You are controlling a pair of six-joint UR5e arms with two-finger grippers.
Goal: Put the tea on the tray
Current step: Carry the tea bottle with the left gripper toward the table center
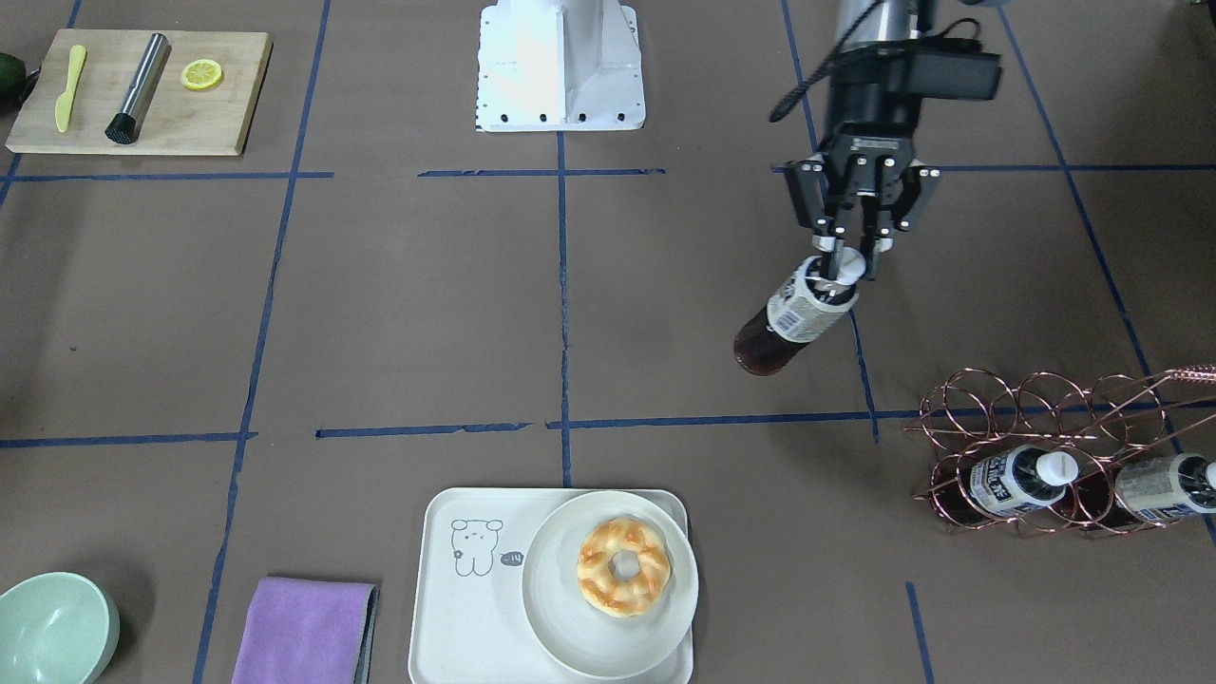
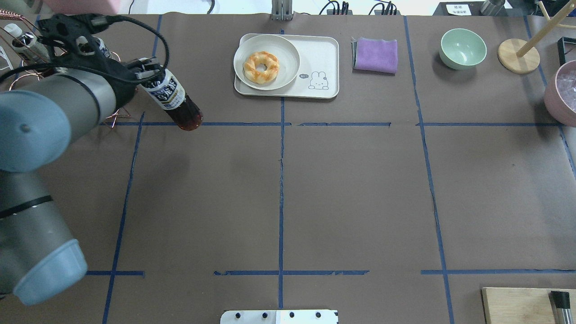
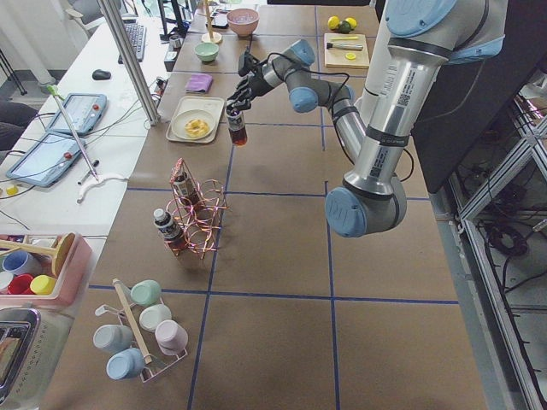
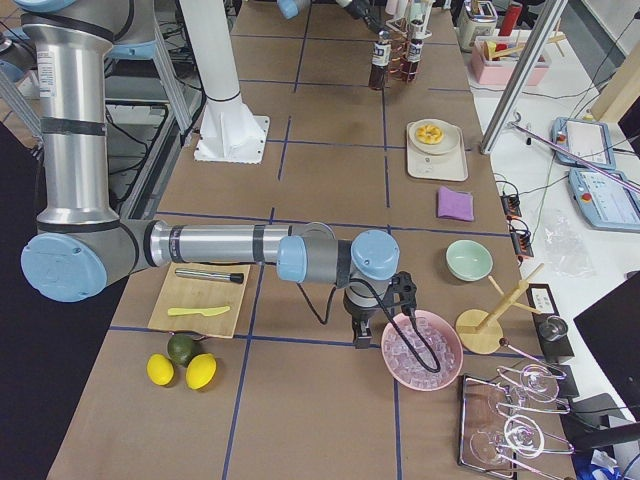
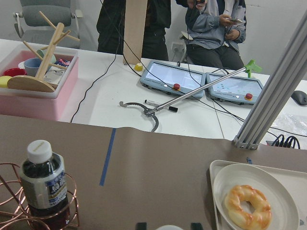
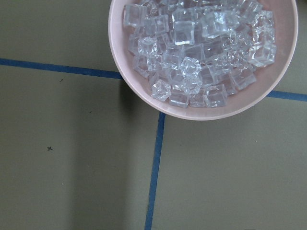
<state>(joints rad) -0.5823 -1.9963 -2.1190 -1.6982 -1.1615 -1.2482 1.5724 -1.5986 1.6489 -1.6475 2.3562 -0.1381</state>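
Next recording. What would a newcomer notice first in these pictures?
The left gripper holds a tea bottle by its cap end, hanging tilted above the table, between the copper rack, with two more bottles in it, and the tray. The tray, at the operators' edge, carries a round plate with a doughnut.

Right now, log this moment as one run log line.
left gripper: shut on tea, held off table | tray: plate with doughnut, no tea yet | right gripper: near ice bowl, open
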